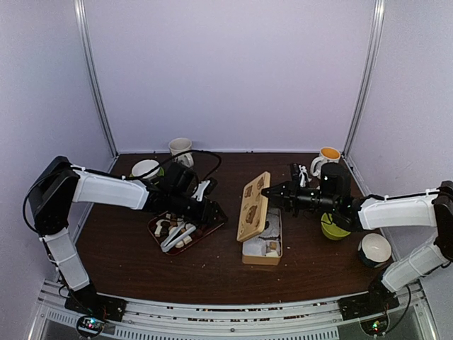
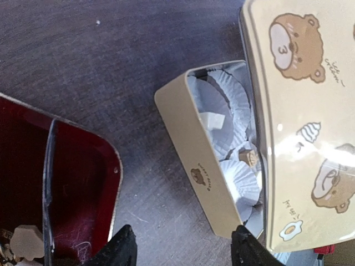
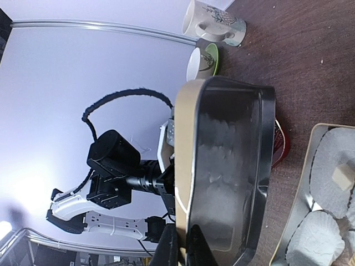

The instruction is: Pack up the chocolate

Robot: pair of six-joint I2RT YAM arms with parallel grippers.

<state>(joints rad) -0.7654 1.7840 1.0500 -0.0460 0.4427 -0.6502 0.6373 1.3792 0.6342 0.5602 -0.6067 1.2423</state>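
The chocolate shows as small white and brown pieces on the red tray (image 1: 157, 225), one white piece (image 2: 25, 241) lying at its corner. Inside the cream tin (image 1: 262, 249), among white paper cups, sit a white piece (image 2: 212, 119) and a brown one (image 2: 249, 158). The bear-printed lid (image 1: 253, 205) stands tilted up over the tin. My right gripper (image 3: 183, 249) is shut on the lid's rim (image 3: 186, 166). My left gripper (image 2: 186, 249) hangs open over bare table between the tray (image 2: 83, 166) and the tin (image 2: 194, 160), holding nothing.
Silver tongs (image 1: 180, 237) lie on the tray. At the back left stand a white mug (image 1: 180, 147) and a green-rimmed cup (image 1: 145, 168), with an orange-filled mug (image 1: 327, 157) at the back right. A yellow-green cup (image 1: 333, 228) and a white bowl (image 1: 374, 248) sit under my right arm.
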